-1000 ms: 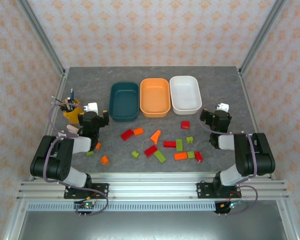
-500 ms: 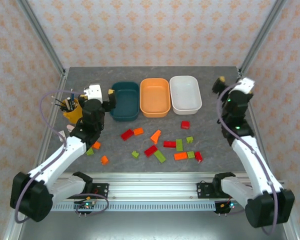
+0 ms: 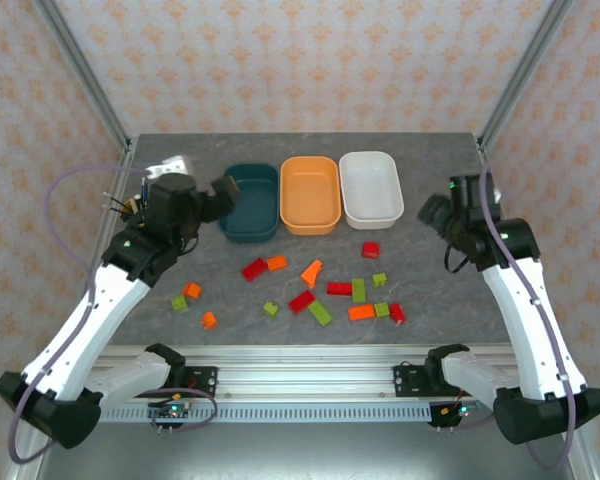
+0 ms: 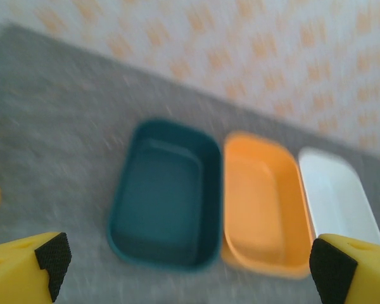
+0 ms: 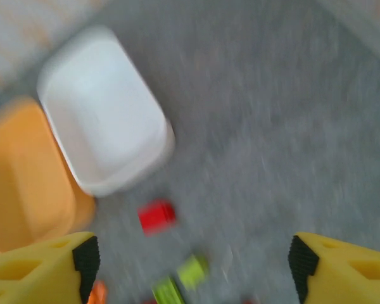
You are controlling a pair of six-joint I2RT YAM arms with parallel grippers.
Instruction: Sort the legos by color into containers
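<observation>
Several red, orange and lime green legos lie scattered on the grey table in front of the tubs, among them a red one (image 3: 370,249) (image 5: 157,216), a green one (image 3: 379,279) (image 5: 194,270) and an orange one (image 3: 209,320). The dark teal tub (image 3: 249,203) (image 4: 164,193), orange tub (image 3: 310,194) (image 4: 259,202) and white tub (image 3: 370,187) (image 5: 101,107) stand in a row at the back, all empty. My left gripper (image 3: 223,190) (image 4: 191,266) hovers open by the teal tub's left side. My right gripper (image 3: 432,210) (image 5: 193,261) hangs open to the right of the white tub, above the table, holding nothing.
A yellow cup with pens (image 3: 130,208) stands at the back left, mostly hidden behind my left arm. Metal frame posts and patterned walls close in the table on three sides. Bare grey table (image 3: 440,290) lies right of the bricks.
Both arms have unfolded from their low rest and risen. The left wrist swung back-left beside the teal tub. The right gripper rose near the back right corner.
</observation>
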